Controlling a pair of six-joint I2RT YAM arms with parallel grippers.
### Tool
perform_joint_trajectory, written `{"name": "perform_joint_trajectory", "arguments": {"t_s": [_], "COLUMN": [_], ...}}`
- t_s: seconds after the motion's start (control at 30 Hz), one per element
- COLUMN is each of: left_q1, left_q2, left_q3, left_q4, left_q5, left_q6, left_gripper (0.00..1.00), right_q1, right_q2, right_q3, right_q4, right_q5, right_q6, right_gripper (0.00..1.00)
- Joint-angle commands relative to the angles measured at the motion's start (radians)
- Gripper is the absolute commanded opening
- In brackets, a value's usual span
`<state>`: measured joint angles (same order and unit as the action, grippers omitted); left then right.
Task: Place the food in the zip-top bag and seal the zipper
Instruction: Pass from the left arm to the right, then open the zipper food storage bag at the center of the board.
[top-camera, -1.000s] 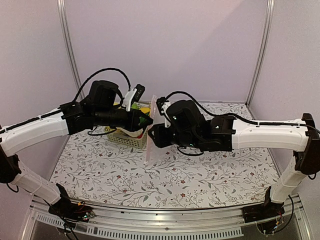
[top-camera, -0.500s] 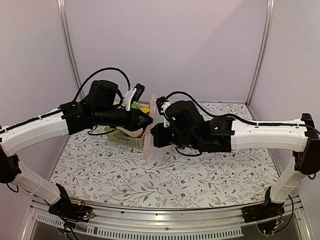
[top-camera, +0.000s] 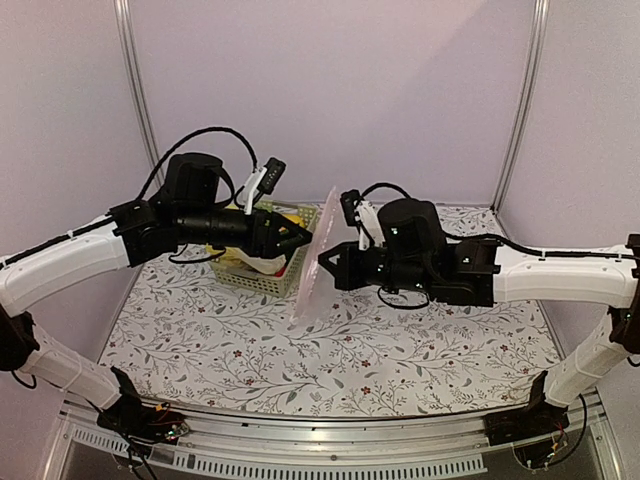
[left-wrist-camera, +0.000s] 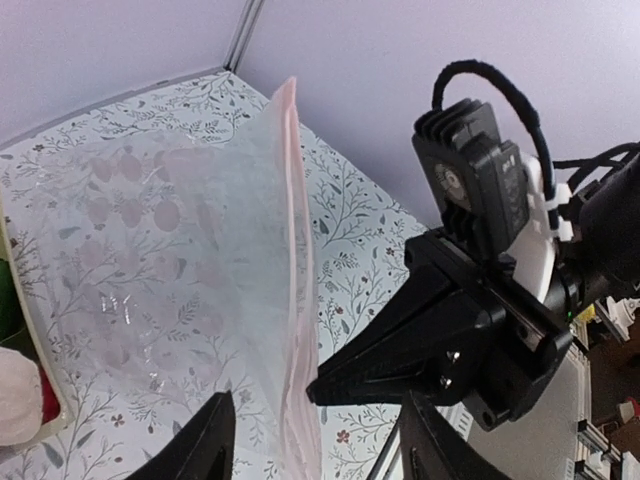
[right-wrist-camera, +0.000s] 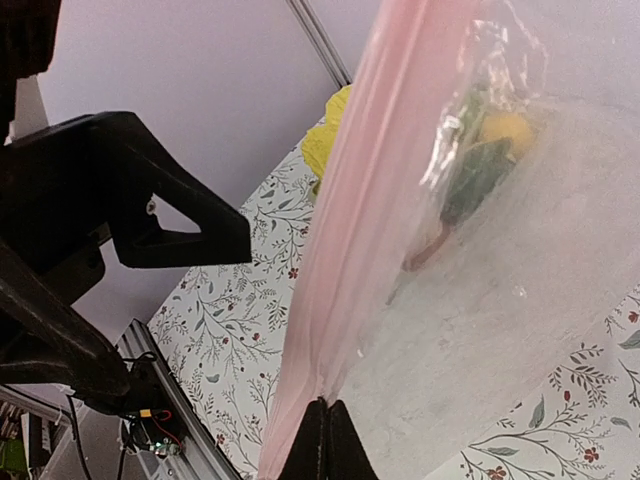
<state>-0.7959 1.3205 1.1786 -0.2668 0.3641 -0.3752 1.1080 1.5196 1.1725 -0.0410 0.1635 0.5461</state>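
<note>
- The zip-top bag hangs in the air over the middle of the flowered table, between the two arms. It is tilted, with its top leaning toward the far right.
- The right gripper comes in from the right. Its jaws are pressed together on the pink zipper, pinching that edge about halfway down the bag.
- The left gripper reaches in from the left with its jaws spread. In the left wrist view the zipper edge runs down between its two fingers, and neither one visibly touches it.
- The two grippers' tips are near each other, on opposite sides of the bag.
- The bag looks empty; the table's leaf pattern shows through the plastic in the left wrist view.
- The food sits in a pale green lattice basket on the table, left of the bag and under the left gripper.
- In the right wrist view, a small yellow fruit and a dark green vegetable show through the bag's plastic. A yellow leafy piece shows just past the zipper edge.
</note>
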Motion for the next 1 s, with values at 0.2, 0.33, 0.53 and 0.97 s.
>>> {"name": "perform_joint_trajectory", "arguments": {"t_s": [0.2,0.33,0.53,0.97], "left_q1": [0.011,0.011,0.011,0.025], "left_q2": [0.085,0.094,0.085,0.031], "left_q3": [0.038,0.038,0.028,-0.004], "left_q4": [0.001,0.001,0.008,0.052], "left_q5": [0.183,0.182,0.166,0.128], "left_q6": [-0.006,-0.008,-0.007,-0.013], "left_gripper": [0.4,0.32,0.29,0.29], "right_q1": [-0.038,-0.04,-0.04,-0.043], "right_q2": [-0.109,-0.113,-0.107,-0.11], "right_q3": [-0.076,-0.079,-0.08,-0.086], "right_q4": [0.105,0.105,0.104,0.099], "right_q5": [-0.13,-0.144,-0.151,-0.152], "right_q6": [-0.02,-0.02,-0.023,-0.024], "right_gripper": [0.0,0.0,0.0,0.0]}}
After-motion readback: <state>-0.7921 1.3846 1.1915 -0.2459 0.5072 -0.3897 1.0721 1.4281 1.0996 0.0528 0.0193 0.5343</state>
